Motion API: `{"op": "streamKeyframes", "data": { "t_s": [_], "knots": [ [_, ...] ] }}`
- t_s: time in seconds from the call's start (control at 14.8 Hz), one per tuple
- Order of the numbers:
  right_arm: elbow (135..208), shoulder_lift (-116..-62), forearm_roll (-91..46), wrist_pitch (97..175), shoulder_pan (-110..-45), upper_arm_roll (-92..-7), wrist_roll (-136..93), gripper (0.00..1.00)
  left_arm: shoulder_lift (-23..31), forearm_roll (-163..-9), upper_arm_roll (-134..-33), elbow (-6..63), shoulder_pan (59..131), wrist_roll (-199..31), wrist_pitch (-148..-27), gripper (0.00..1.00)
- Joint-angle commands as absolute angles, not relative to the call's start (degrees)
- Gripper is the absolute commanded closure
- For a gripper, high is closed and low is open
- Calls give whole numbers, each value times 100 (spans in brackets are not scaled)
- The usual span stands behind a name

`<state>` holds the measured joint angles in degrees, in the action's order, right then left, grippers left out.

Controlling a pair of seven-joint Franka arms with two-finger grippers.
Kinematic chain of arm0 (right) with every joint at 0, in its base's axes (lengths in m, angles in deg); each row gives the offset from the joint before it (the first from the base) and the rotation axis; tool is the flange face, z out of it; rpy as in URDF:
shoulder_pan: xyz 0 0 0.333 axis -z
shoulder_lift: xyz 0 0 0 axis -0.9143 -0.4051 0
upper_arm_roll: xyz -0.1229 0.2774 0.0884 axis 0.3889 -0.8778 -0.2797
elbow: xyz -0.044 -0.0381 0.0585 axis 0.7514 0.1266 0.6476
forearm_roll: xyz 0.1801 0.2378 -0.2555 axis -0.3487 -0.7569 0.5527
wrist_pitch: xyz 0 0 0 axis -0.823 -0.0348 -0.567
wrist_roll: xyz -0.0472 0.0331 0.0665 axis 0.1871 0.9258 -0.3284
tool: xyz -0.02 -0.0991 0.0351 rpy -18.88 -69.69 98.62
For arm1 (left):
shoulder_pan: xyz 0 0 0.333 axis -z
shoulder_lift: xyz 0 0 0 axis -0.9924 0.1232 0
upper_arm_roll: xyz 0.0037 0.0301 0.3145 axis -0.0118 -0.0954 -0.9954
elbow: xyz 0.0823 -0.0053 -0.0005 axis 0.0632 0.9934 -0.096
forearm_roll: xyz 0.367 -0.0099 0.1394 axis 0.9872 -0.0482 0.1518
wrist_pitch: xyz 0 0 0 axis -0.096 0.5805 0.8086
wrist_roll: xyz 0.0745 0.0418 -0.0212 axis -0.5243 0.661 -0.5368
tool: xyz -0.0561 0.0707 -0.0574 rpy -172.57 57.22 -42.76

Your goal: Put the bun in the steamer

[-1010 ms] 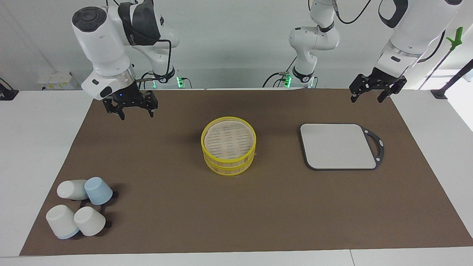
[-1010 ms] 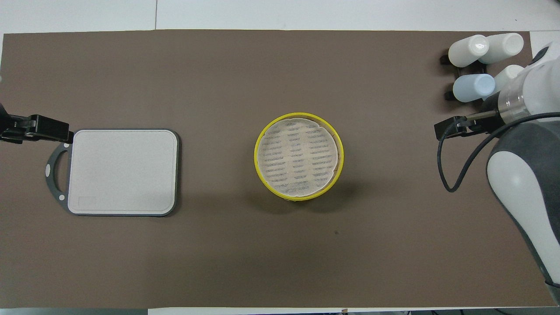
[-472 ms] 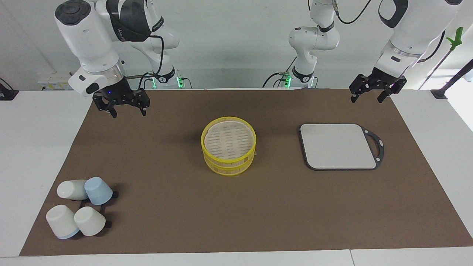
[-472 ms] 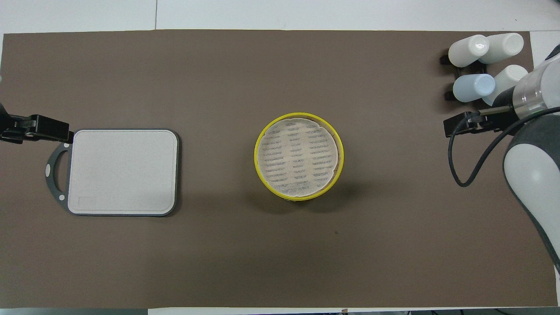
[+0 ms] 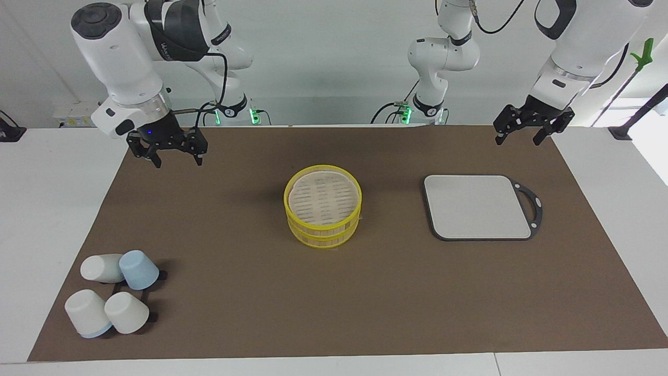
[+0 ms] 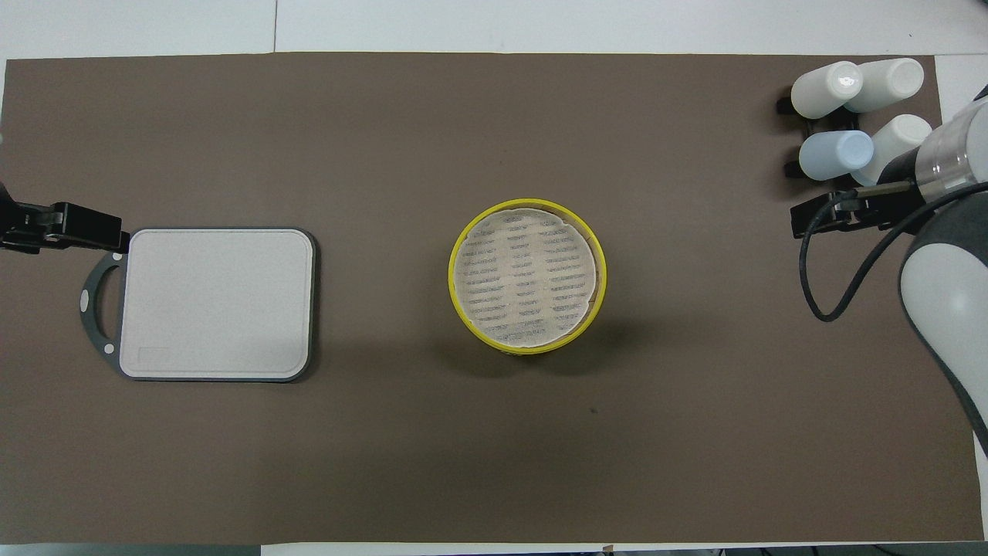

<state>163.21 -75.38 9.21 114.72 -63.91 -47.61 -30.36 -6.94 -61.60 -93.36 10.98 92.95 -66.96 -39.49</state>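
Steamer (image 5: 323, 233) at the middle of the brown mat (image 5: 365, 303), two yellow-rimmed tiers stacked, the top filled almost to the rim by a pale woven, slatted surface. Cannot tell whether that is a lid or a lined floor. No bun to be seen anywhere: not on the steamer's top, not on the mat, not on the grey board (image 5: 475, 206) lying flat toward the left arm's end, bare. Possibly under that woven top, hidden; no way to tell. Right gripper (image 5: 178, 161) up in the air over the mat's corner at the right arm's end, close to the robots' edge, fingers spread wide, pinching nothing. Left gripper (image 5: 517, 140) raised over the mat's edge at the left arm's end, just above the board's handle side, likewise spread and empty. Four upturned cups (image 5: 112, 292) clustered on a small rack at the right arm's end, farther from the robots than the steamer, well apart from it. Judged from this: either finished with the bun closed away inside and both arms waiting clear, or nothing to pick up yet. Nothing held, nothing in transit, nothing touching the steamer.
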Motion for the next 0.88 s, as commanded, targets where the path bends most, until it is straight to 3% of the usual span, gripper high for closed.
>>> {"op": "streamKeyframes", "data": {
  "t_s": [0.0,0.81],
  "knots": [
    [16268,-7561,829,11322,-6294,-4813,-2866,0,-868,-6231,-9361,1314,9312,-6707,-4088,0],
    [16338,-7517,838,11137,-6294,-4813,-2927,0,-868,-6231,-9361,1306,9338,-6715,-4079,0]
  ]
}}
